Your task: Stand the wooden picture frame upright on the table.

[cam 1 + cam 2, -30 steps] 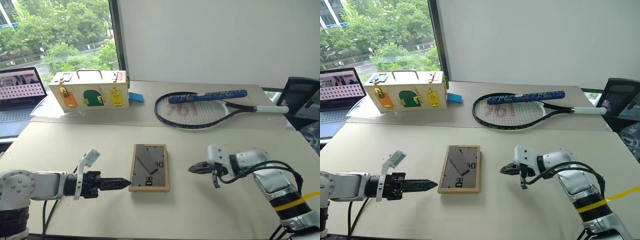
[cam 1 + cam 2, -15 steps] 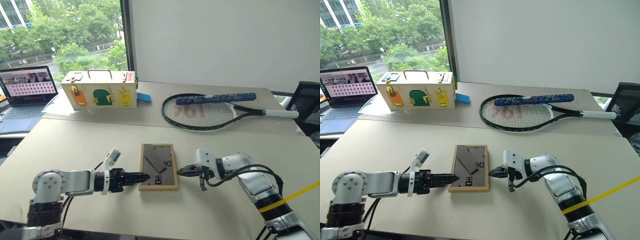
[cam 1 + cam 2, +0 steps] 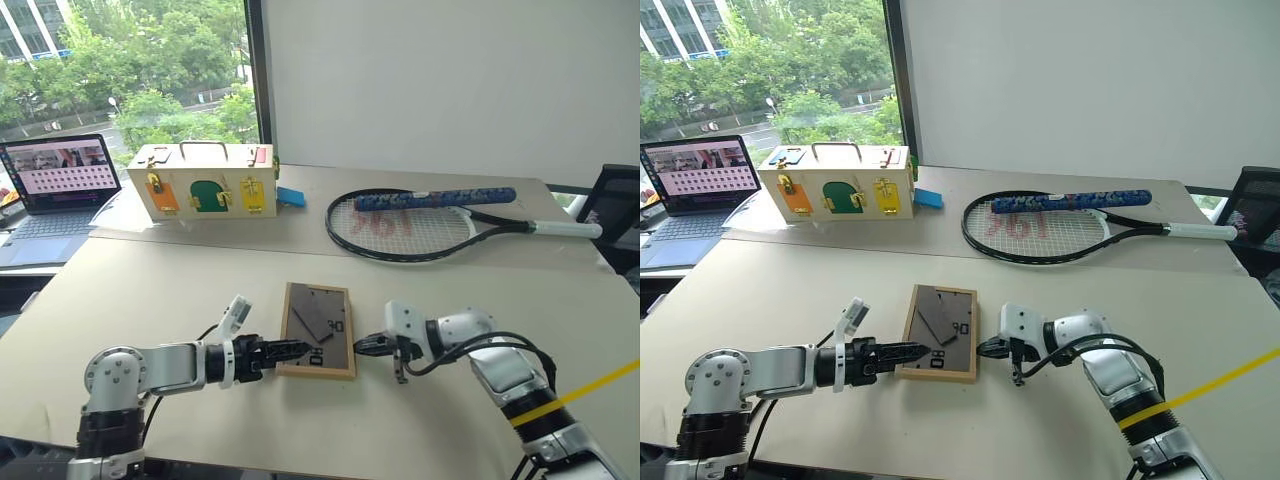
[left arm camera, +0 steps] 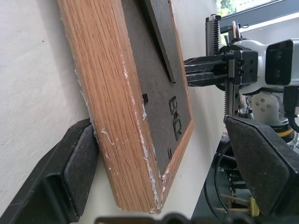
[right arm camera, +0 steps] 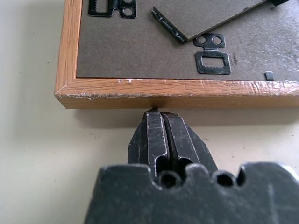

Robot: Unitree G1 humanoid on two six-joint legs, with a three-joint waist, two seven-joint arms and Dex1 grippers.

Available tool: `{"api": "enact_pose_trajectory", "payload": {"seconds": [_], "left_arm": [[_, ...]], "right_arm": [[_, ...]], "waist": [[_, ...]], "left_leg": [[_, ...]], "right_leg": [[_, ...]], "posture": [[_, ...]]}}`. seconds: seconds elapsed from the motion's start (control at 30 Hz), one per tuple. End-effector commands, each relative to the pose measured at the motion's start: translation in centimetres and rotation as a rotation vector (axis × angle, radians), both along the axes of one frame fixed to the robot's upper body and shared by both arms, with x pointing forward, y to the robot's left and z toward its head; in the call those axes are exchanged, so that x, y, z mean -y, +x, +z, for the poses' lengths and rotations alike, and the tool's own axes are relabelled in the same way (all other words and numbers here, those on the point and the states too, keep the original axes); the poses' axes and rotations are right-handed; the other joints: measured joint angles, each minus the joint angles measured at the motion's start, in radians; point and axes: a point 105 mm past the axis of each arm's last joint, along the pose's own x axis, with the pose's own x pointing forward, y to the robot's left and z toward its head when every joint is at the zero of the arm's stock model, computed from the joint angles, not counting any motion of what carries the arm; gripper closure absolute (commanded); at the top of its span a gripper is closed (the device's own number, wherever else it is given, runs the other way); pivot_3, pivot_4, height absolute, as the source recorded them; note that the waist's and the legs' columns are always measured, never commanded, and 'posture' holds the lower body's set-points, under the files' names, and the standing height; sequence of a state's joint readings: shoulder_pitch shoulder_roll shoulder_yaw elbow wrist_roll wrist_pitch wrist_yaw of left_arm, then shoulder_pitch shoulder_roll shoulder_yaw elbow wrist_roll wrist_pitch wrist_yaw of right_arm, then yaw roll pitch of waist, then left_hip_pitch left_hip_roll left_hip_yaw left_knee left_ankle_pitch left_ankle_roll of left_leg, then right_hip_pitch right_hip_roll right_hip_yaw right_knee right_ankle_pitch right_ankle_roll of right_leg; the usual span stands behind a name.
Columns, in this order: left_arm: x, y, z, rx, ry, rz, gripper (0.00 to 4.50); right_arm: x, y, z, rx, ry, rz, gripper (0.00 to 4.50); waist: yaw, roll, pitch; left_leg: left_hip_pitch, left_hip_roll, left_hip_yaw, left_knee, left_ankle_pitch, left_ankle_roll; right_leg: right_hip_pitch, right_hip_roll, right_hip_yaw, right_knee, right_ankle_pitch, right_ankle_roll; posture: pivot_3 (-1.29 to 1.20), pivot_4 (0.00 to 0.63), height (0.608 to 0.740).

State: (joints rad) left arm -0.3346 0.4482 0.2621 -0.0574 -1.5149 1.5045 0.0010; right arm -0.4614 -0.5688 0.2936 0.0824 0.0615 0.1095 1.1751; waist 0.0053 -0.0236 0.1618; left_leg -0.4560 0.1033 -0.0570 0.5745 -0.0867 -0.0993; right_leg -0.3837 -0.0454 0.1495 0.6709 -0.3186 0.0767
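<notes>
The wooden picture frame (image 3: 318,328) lies face down on the table (image 3: 150,290), its dark grey back and part-lifted stand facing up. My left gripper (image 3: 288,350) is open at the frame's near left edge. In the left wrist view one finger (image 4: 79,163) rests against the wood rim (image 4: 117,116) and the other finger (image 4: 261,168) stands above the grey back. My right gripper (image 3: 362,347) is shut on nothing. Its tip (image 5: 156,114) touches the frame's right rim (image 5: 177,91). It also shows across the frame as the right gripper (image 4: 205,72).
A cream wooden box (image 3: 208,186) with coloured doors stands at the back left, a small blue item (image 3: 290,196) beside it. A tennis racket (image 3: 420,222) lies at the back right. A laptop (image 3: 58,180) sits far left, a black chair (image 3: 620,210) far right.
The camera has shifted. My left gripper moved right until its open fingers straddle the frame's left edge. My right gripper moved left up to the frame's right rim.
</notes>
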Motion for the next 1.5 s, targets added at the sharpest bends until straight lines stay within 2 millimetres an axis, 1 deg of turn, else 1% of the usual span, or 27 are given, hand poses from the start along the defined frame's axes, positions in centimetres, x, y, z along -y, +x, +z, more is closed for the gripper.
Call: {"api": "enact_pose_trajectory", "payload": {"seconds": [0.03, 0.07, 0.13, 0.17, 0.2, 0.23, 0.27, 0.3, 0.33, 0.4, 0.43, 0.53, 0.6, 0.67, 0.73, 0.8, 0.83, 0.87, 0.93, 0.97, 1.1, 1.2, 1.23, 1.33, 1.4, 1.43, 1.5], "left_arm": [[0.4, -0.4, -1.1, -0.054, 0.010, -0.023, 0.05], [0.5, -0.4, -1.0, -0.053, 0.006, -0.026, 0.31], [0.6, -0.3, -1.0, -0.053, 0.002, -0.029, 0.64], [0.7, -0.3, -1.0, -0.053, 0.000, -0.032, 1.03], [0.7, -0.3, -1.0, -0.052, -0.003, -0.035, 1.28], [0.8, -0.3, -0.9, -0.051, -0.009, -0.037, 1.74], [0.8, -0.3, -0.8, -0.049, -0.016, -0.040, 2.06], [0.7, -0.4, -0.7, -0.047, -0.021, -0.042, 2.23], [0.7, -0.4, -0.6, -0.045, -0.024, -0.044, 2.68], [0.8, -0.3, -0.5, -0.042, -0.034, -0.046, 3.23], [0.9, -0.3, -0.3, -0.039, -0.047, -0.047, 3.31], [1.3, 0.0, -0.1, -0.028, -0.070, -0.045, 3.34], [1.3, 0.7, 0.2, -0.020, -0.086, -0.024, 3.34], [1.0, 0.8, 0.7, -0.012, -0.091, -0.032, 3.34], [0.6, 0.4, 1.4, 0.003, -0.095, -0.067, 3.34], [0.2, 0.3, 2.2, 0.011, -0.119, -0.092, 3.34], [0.0, 0.4, 2.6, 0.015, -0.130, -0.099, 3.34], [-0.1, 0.5, 2.9, 0.019, -0.138, -0.106, 3.34], [0.0, 0.7, 3.6, 0.031, -0.150, -0.129, 3.34], [0.2, 0.7, 3.9, 0.036, -0.150, -0.146, 3.34], [0.9, 0.4, 4.5, 0.053, -0.138, -0.212, 3.34], [1.2, 0.2, 4.7, 0.062, -0.126, -0.242, 3.34], [1.3, 0.2, 4.8, 0.067, -0.124, -0.248, 3.34], [1.3, 0.2, 5.0, 0.077, -0.126, -0.252, 3.34], [1.3, 0.2, 5.0, 0.080, -0.123, -0.249, 3.34], [1.3, 0.3, 5.0, 0.082, -0.123, -0.248, 3.34], [1.5, 0.5, 4.8, 0.079, -0.121, -0.240, 3.34]], "right_arm": [[-0.5, 0.4, 1.5, 0.061, 0.023, 0.018, 4.50], [-0.4, 0.4, 1.5, 0.062, 0.023, 0.017, 4.50], [-0.4, 0.5, 1.4, 0.062, 0.023, 0.017, 4.50], [-0.4, 0.5, 1.4, 0.063, 0.022, 0.017, 4.50], [-0.4, 0.5, 1.4, 0.064, 0.021, 0.016, 4.50], [-0.4, 0.5, 1.5, 0.065, 0.021, 0.016, 4.50], [-0.3, 0.5, 1.5, 0.067, 0.020, 0.015, 4.50], [-0.3, 0.5, 1.6, 0.068, 0.019, 0.013, 4.50], [-0.2, 0.6, 1.6, 0.069, 0.018, 0.012, 4.50], [0.1, 0.8, 1.9, 0.075, 0.017, 0.003, 4.50], [0.4, 0.9, 2.2, 0.073, 0.021, -0.007, 4.50], [1.6, 1.4, 3.4, 0.073, 0.036, -0.048, 4.50], [3.3, 1.8, 5.1, 0.056, 0.085, -0.112, 4.50], [4.6, 2.1, 6.5, 0.048, 0.121, -0.160, 4.50], [5.7, 1.6, 8.2, -0.015, 0.179, -0.182, 4.50], [5.9, 0.9, 10.2, -0.078, 0.261, -0.178, 4.50], [5.7, 0.5, 10.9, -0.106, 0.283, -0.163, 3.90], [5.4, 0.0, 11.3, -0.133, 0.299, -0.149, 3.72], [4.2, -0.4, 11.8, -0.169, 0.330, -0.126, 3.00], [3.4, -0.5, 11.8, -0.187, 0.347, -0.117, 2.75], [0.7, -0.8, 10.5, -0.304, 0.360, -0.085, 1.29], [-0.7, -0.1, 9.7, -0.324, 0.358, -0.094, 0.28], [-1.0, 0.3, 9.4, -0.324, 0.356, -0.103, 0.04], [-1.5, 0.7, 8.6, -0.326, 0.329, -0.106, 0.04], [-1.8, 0.4, 8.5, -0.337, 0.324, -0.082, 0.04], [-2.3, -0.3, 8.7, -0.346, 0.329, -0.039, 0.04], [-3.4, -2.4, 9.4, -0.352, 0.341, 0.088, 0.04]], "waist": [[-0.001, 0.000, 0.000], [-0.001, 0.000, 0.000], [-0.001, 0.000, 0.000], [-0.002, 0.000, 0.000], [-0.002, 0.000, 0.000], [-0.003, 0.000, 0.000], [-0.004, 0.000, 0.000], [-0.005, 0.000, 0.000], [-0.005, 0.000, 0.000], [-0.007, 0.000, 0.000], [-0.008, 0.000, 0.000], [-0.008, 0.000, 0.000], [-0.003, 0.000, 0.000], [0.000, -0.001, 0.001], [-0.002, -0.001, 0.001], [-0.006, -0.001, 0.001], [-0.010, -0.001, 0.001], [-0.015, -0.001, 0.001], [-0.023, -0.001, 0.001], [-0.025, -0.001, 0.001], [-0.028, -0.001, 0.001], [-0.027, -0.001, 0.002], [-0.028, -0.001, 0.002], [-0.026, -0.001, 0.002], [-0.023, -0.001, 0.002], [-0.021, -0.001, 0.002], [-0.021, -0.001, 0.002]], "left_leg": [[0.000, 0.000, 0.000, 0.000, 0.000, 0.000], [0.000, 0.000, 0.000, 0.000, 0.000, 0.000], [0.000, 0.000, 0.000, 0.000, 0.000, 0.000], [0.000, 0.000, 0.000, 0.000, 0.000, 0.000], [0.000, 0.000, 0.000, 0.000, 0.000, 0.000], [-0.001, 0.000, 0.000, -0.001, 0.000, 0.000], [-0.001, 0.000, 0.000, -0.001, 0.000, 0.000], [-0.001, 0.000, 0.000, -0.001, 0.000, 0.000], [-0.001, 0.000, 0.000, -0.002, 0.000, 0.000], [-0.001, 0.000, 0.000, -0.002, 0.000, 0.000], [-0.001, 0.000, 0.000, -0.002, 0.000, 0.000], [-0.001, 0.000, 0.000, -0.002, 0.000, 0.000], [-0.001, 0.000, 0.000, -0.002, 0.000, 0.000], [-0.002, 0.000, 0.000, -0.001, 0.000, 0.000], [-0.002, 0.000, 0.000, -0.002, 0.000, 0.000], [-0.002, 0.000, 0.000, -0.003, 0.000, 0.000], [-0.002, 0.000, 0.000, -0.004, 0.000, 0.000], [-0.002, 0.000, 0.000, -0.004, 0.000, 0.000], [-0.002, 0.000, 0.000, -0.005, 0.000, 0.000], [-0.002, 0.000, 0.000, -0.005, 0.000, 0.000], [-0.003, 0.000, 0.000, -0.005, 0.000, 0.000], [-0.004, 0.000, 0.000, -0.005, 0.000, 0.000], [-0.004, 0.000, 0.000, -0.005, 0.000, 0.000], [-0.004, 0.000, 0.000, -0.005, 0.000, 0.000], [-0.004, 0.000, 0.000, -0.005, 0.000, 0.000], [-0.004, 0.000, 0.000, -0.005, 0.000, 0.000], [-0.005, 0.000, 0.000, -0.005, 0.000, 0.000]], "right_leg": [[0.000, 0.000, 0.000, 0.000, 0.000, 0.000], [0.000, 0.000, 0.000, 0.000, 0.000, 0.000], [0.000, 0.000, 0.000, 0.000, 0.000, 0.000], [0.000, 0.000, 0.000, 0.000, 0.000, 0.000], [-0.001, 0.000, 0.000, 0.000, 0.000, 0.000], [-0.001, 0.000, 0.000, 0.000, 0.000, 0.000], [-0.001, 0.000, 0.000, 0.000, 0.000, 0.000], [-0.002, 0.000, 0.000, 0.000, 0.000, 0.000], [-0.002, 0.000, 0.000, 0.000, 0.000, 0.000], [-0.002, 0.000, 0.000, 0.000, 0.000, 0.000], [-0.002, 0.000, 0.000, 0.000, 0.000, 0.000], [-0.002, 0.000, 0.000, 0.000, 0.000, 0.000], [-0.002, 0.000, 0.000, -0.001, 0.000, 0.000], [-0.002, 0.000, 0.000, -0.001, 0.000, 0.000], [-0.002, 0.000, 0.000, -0.002, 0.000, 0.000], [-0.003, 0.000, 0.000, -0.003, 0.000, 0.000], [-0.003, 0.000, 0.000, -0.003, 0.000, 0.000], [-0.003, 0.000, 0.000, -0.003, 0.000, -0.001], [-0.003, 0.000, 0.000, -0.004, 0.000, -0.001], [-0.003, 0.000, 0.000, -0.004, 0.000, -0.001], [-0.003, 0.000, 0.000, -0.004, 0.000, -0.001], [-0.004, 0.000, 0.000, -0.004, 0.000, -0.001], [-0.004, 0.000, 0.000, -0.004, 0.000, -0.001], [-0.005, 0.000, 0.000, -0.004, 0.000, -0.001], [-0.005, 0.000, 0.000, -0.005, 0.000, -0.001], [-0.005, 0.000, 0.000, -0.005, 0.000, -0.001], [-0.005, 0.000, 0.000, -0.005, 0.000, -0.001]], "posture": [[0.00, 0.150, 0.739], [0.00, 0.150, 0.739], [0.00, 0.150, 0.739], [0.00, 0.150, 0.739], [0.00, 0.150, 0.739], [0.00, 0.150, 0.739], [0.00, 0.150, 0.739], [0.00, 0.150, 0.739], [0.00, 0.150, 0.739], [0.00, 0.150, 0.739], [0.00, 0.150, 0.739], [0.00, 0.150, 0.739], [0.00, 0.150, 0.739], [0.00, 0.150, 0.739], [0.00, 0.150, 0.739], [0.00, 0.150, 0.739], [0.00, 0.150, 0.739], [0.00, 0.150, 0.739], [0.00, 0.150, 0.739], [0.00, 0.150, 0.739], [0.00, 0.150, 0.739], [0.00, 0.150, 0.739], [0.00, 0.150, 0.739], [0.00, 0.150, 0.739], [0.00, 0.150, 0.739], [0.00, 0.150, 0.739], [0.00, 0.150, 0.739]]}}
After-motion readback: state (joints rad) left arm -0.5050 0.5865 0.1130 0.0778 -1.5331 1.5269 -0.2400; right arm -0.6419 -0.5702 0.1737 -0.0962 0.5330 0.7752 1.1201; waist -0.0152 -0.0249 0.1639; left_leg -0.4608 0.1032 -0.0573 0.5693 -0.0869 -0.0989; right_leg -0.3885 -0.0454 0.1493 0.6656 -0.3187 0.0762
